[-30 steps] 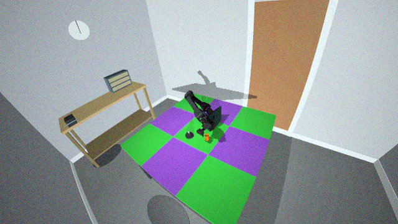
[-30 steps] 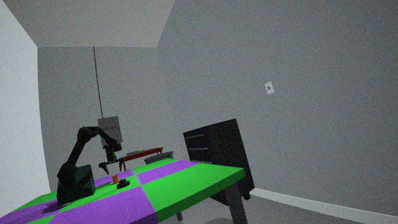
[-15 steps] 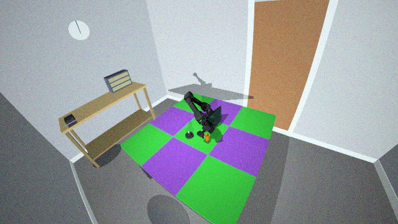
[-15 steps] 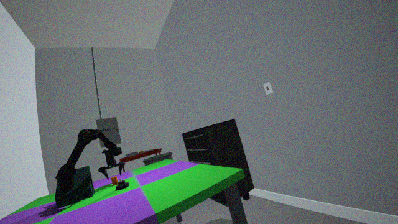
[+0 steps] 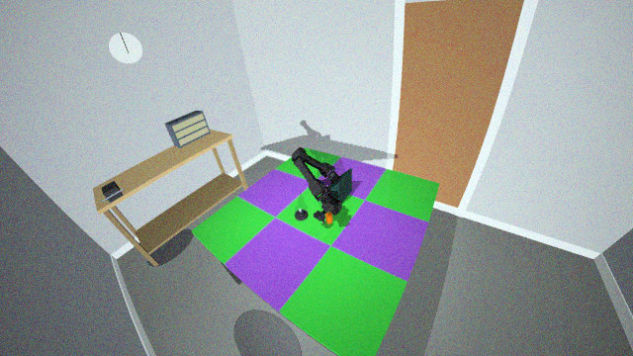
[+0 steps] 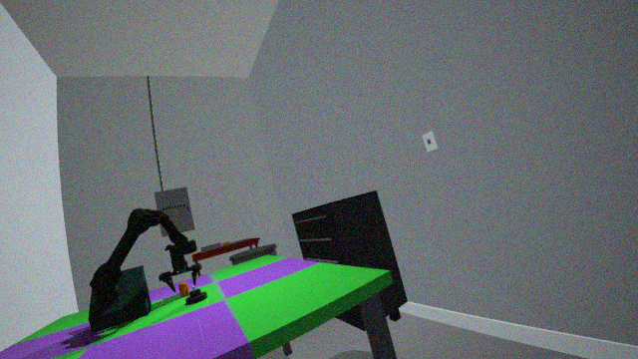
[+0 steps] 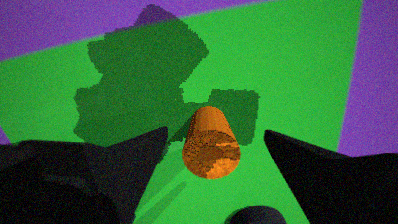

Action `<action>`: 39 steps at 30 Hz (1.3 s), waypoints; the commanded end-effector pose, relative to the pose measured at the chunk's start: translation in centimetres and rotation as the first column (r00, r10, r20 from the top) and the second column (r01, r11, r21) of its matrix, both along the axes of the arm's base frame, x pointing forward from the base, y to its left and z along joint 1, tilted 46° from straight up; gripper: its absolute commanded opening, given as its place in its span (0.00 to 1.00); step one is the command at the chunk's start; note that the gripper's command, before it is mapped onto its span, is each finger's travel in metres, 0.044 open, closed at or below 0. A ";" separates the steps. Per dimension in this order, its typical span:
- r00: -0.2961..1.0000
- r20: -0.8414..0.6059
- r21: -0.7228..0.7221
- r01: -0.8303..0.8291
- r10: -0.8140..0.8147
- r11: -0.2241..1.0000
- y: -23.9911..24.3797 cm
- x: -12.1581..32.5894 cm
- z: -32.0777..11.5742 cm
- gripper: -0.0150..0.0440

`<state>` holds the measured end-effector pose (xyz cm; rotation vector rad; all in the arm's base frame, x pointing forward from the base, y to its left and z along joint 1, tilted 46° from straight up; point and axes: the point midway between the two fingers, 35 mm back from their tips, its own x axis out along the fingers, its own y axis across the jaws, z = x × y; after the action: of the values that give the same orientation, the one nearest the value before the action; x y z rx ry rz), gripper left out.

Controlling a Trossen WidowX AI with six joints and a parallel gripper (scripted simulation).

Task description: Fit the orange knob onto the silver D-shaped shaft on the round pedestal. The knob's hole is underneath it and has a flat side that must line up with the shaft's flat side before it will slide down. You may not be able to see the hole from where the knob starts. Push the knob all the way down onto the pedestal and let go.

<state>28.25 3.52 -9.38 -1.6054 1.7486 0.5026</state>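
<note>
The orange knob stands upright on a green square; its underside and hole are hidden. My gripper is open and empty, pointing down over the knob. In the wrist view its fingers stand on either side of the knob, with a gap on both sides. The dark round pedestal stands close to the knob, cut off by the lower edge of the wrist view. Its silver shaft points up; its flat side is too small to make out.
The checkered table top carries the arm and a dark teal panel-like block beside the arm's base. The arm's shadow falls around the knob. A wooden shelf table stands off to the side.
</note>
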 end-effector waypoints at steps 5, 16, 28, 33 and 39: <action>1.000 -0.017 -0.013 0.000 -0.001 1.000 -1.3 -0.5 -1.1 1.00; 1.000 -0.017 -0.014 0.000 0.000 1.000 -1.6 -0.5 -1.4 0.73; 1.000 -0.017 -0.014 0.000 0.000 1.000 -1.6 -0.5 -1.4 0.46; 1.000 -0.016 -0.008 -0.001 0.001 1.000 0.2 -0.1 0.0 0.25; 1.000 -0.017 -0.003 -0.002 0.002 1.000 3.4 0.3 2.8 0.25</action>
<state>27.97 5.11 -8.26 -1.6178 1.7839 0.5216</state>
